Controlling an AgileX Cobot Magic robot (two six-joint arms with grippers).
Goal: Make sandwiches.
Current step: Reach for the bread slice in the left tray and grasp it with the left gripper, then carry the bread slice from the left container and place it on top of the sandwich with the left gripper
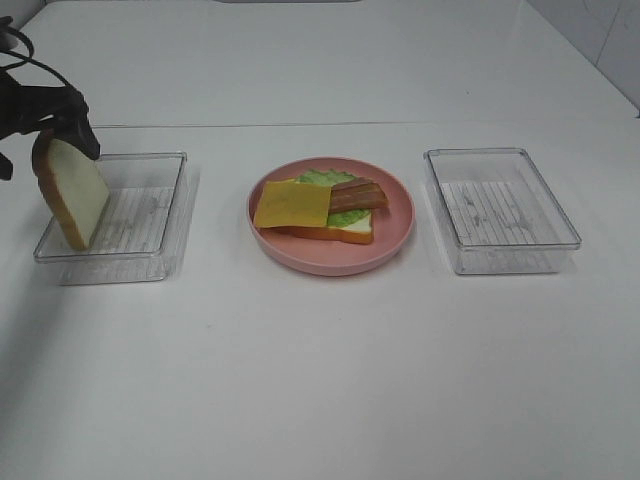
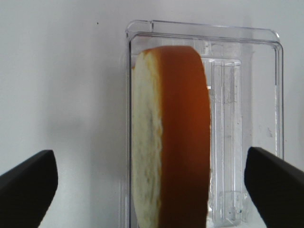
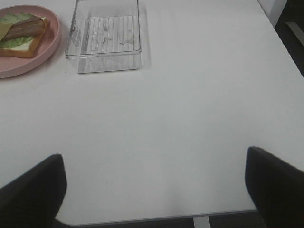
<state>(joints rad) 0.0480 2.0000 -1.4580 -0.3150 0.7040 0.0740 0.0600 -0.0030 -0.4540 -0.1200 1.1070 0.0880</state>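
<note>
An open-faced sandwich [image 1: 320,212] lies on the pink plate [image 1: 330,266]: a bread slice under green lettuce [image 1: 318,177], bacon strips [image 1: 358,194] and a yellow cheese square [image 1: 292,204]. A second bread slice [image 1: 76,195] stands on edge in the left clear tray [image 1: 140,215], leaning at its left wall. My left gripper [image 1: 48,150] hovers over that slice, open, and the left wrist view shows the slice [image 2: 171,137] between the wide-apart fingers, touching neither. My right gripper [image 3: 154,159] is open over bare table, outside the exterior view.
An empty clear tray [image 1: 500,262] stands right of the plate, and the right wrist view shows it [image 3: 107,61] beside the plate [image 3: 28,66]. The white table's near edge shows just below the right gripper.
</note>
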